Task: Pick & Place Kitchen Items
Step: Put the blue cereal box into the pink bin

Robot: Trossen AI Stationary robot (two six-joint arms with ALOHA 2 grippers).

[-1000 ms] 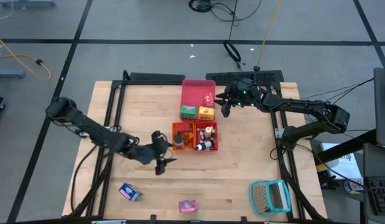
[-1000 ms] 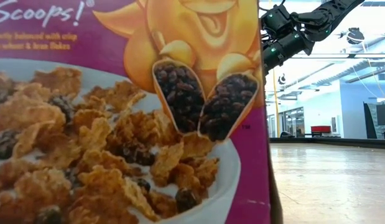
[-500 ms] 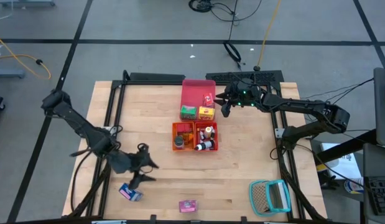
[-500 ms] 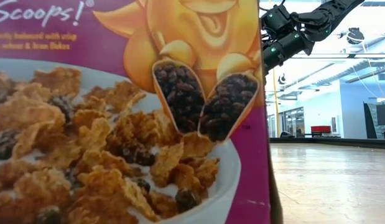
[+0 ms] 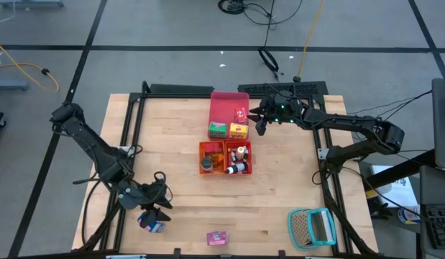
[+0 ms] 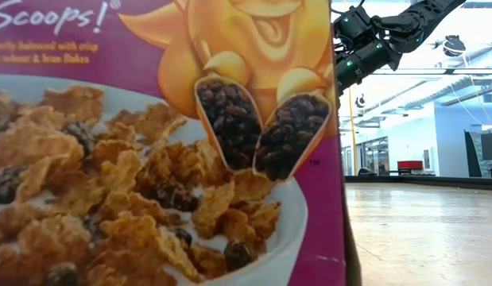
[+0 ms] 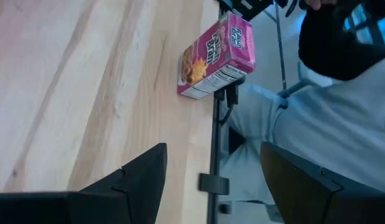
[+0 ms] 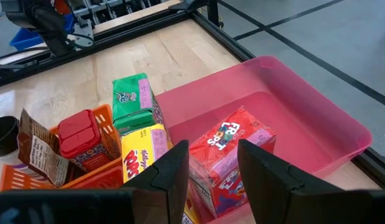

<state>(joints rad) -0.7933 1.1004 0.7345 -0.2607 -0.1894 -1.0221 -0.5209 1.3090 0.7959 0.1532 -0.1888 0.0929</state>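
Hovering over blue box (image 5: 151, 224) near worktop (image 5: 280, 194) front edge, left hand (image 5: 156, 203) wide. Right hand (image 8: 211, 163) parted above red "Froot Loops" box (image 8: 232, 152) in pink tray (image 8: 316, 118). Pink box (image 6: 162, 143) reads "Scoops!".

"Scoops!" stands on the pink cereal box (image 6: 150, 143); some other labels readable

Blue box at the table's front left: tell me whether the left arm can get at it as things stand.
Probably yes. The left end effector is open and hangs just above the blue box, with nothing standing between them on the bare table.
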